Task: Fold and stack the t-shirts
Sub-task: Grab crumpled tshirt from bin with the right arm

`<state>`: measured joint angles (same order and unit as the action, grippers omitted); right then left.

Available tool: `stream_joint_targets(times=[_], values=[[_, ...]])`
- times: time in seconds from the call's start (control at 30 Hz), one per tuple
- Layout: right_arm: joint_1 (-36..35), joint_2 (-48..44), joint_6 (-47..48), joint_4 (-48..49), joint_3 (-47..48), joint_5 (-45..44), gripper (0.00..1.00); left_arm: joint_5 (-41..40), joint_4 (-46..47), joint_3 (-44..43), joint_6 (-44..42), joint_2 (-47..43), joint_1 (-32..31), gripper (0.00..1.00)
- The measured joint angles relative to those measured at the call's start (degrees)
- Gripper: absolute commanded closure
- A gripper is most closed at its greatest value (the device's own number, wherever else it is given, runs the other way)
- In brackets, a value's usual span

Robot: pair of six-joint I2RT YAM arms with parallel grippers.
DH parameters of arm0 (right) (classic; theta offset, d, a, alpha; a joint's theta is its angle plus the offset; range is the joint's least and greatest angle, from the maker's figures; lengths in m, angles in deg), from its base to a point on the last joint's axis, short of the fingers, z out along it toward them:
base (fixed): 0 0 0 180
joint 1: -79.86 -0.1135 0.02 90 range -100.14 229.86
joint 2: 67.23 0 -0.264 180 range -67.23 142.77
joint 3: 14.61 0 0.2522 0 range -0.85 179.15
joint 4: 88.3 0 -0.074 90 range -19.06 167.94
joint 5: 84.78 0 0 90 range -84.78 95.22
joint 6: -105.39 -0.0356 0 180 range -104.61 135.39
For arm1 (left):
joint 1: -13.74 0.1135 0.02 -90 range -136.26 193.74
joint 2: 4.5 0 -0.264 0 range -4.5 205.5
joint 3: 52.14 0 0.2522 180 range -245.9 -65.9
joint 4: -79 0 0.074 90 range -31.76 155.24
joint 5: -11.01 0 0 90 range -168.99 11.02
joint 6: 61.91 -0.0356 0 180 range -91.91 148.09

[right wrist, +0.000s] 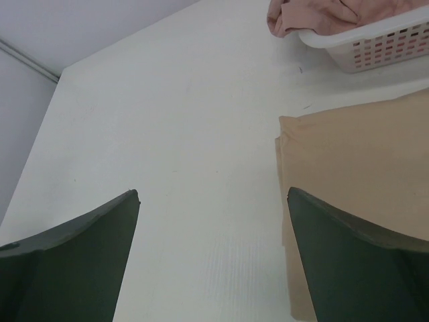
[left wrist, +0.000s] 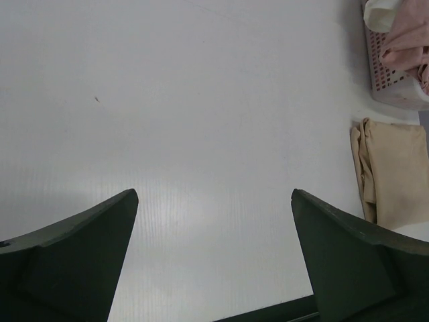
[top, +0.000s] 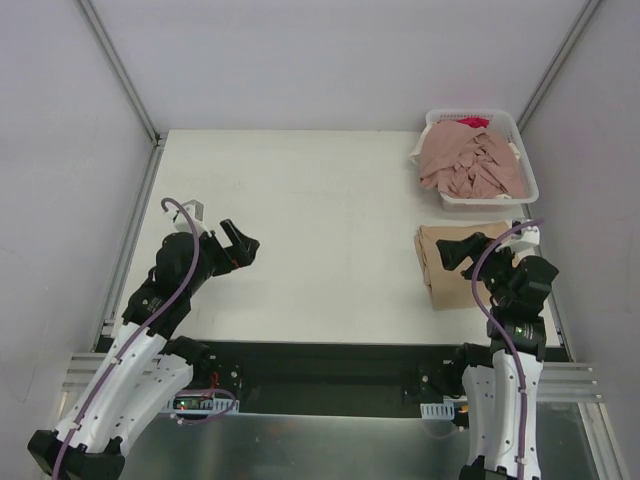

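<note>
A folded plain tan t-shirt [top: 446,272] lies flat on the table at the right, near the front edge; it also shows in the right wrist view [right wrist: 362,174] and the left wrist view [left wrist: 395,171]. A crumpled dusty-pink t-shirt [top: 470,165] fills the white basket [top: 520,196], with a bit of magenta cloth [top: 472,122] at its back. My right gripper [top: 458,252] is open and empty, hovering over the tan shirt's left part. My left gripper [top: 240,245] is open and empty above bare table at the left.
The white slatted basket stands at the back right corner, also seen in the right wrist view [right wrist: 375,50]. Grey walls and metal rails enclose the white table [top: 320,220] on three sides.
</note>
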<state>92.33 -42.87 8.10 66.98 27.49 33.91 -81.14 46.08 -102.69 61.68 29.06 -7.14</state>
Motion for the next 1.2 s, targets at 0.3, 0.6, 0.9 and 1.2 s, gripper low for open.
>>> stream_joint_targets(times=[0.3,0.6,0.9,1.2], values=[[-0.1,18.9,-1.9,-3.1,13.0,-10.4,0.03,-1.5,0.9,0.0,-0.1,2.6,0.0,0.01],[-0.9,62.6,-3.2,-3.5,47.4,-16.5,0.03,-4.6,1.4,0.0,-0.4,7.9,0.0,0.01],[-4.2,91.4,-3.0,-8.2,73.9,-21.9,0.27,-7.4,1.4,-0.6,-2.1,10.4,0.0,0.01],[-6.5,98.5,-3.0,-10.7,80.3,-21.7,0.94,-8.4,1.4,-1.2,-3.3,10.6,0.0,0.01]])
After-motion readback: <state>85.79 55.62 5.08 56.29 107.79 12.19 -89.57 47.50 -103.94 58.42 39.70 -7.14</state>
